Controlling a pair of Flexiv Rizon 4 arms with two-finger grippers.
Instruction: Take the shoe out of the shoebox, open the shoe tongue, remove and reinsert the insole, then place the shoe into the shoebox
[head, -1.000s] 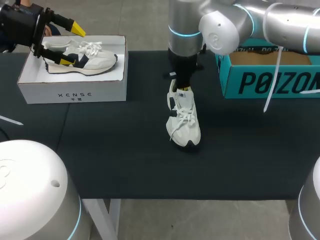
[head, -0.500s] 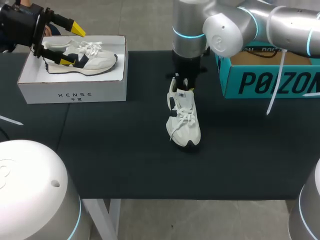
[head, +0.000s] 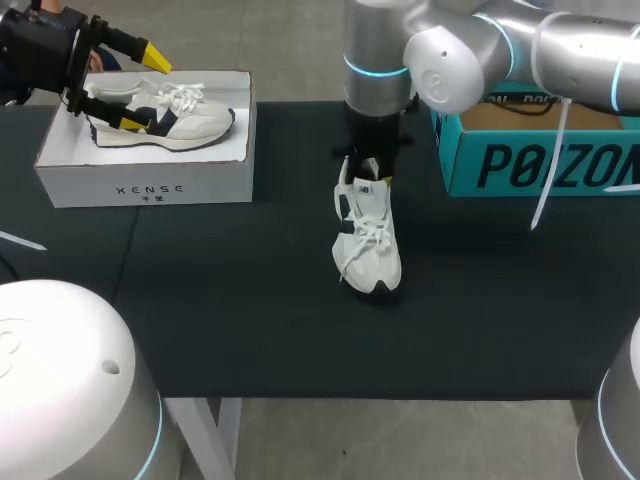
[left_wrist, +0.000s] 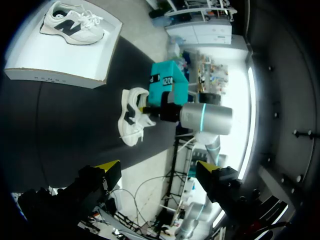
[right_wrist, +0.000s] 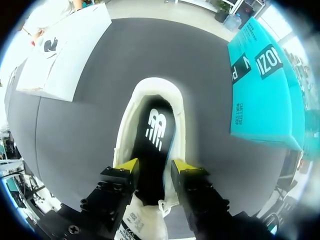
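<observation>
In the middle of the black table (head: 230, 300) stands the white shoe (head: 367, 240), upright on its sole, with its toe towards the near edge. The right arm comes in from the right and bends steeply down over the shoe's heel end, so the right gripper (right_wrist: 155, 166) is lowered into the shoe's opening. Its two yellow tips stand a little apart over the black insole (right_wrist: 156, 130), which lies inside the shoe. The insole is smooth and dark with a white logo, and the shoe is of pale fabric with white laces and a thick rounded sole. Behind the shoe and to its right, near but apart, is the teal shoebox (head: 530, 165) of cardboard, with large black letters on its side. Behind the shoe and to its left, well apart, is the open white shoebox (head: 150, 185), with small dark print on its front wall. A second sneaker (head: 170, 118), white with dark panels, lies in it on its side. Over the end of that box farthest from the shoe hangs the left gripper (head: 145, 90), its yellow-tipped fingers wide apart and holding nothing.
</observation>
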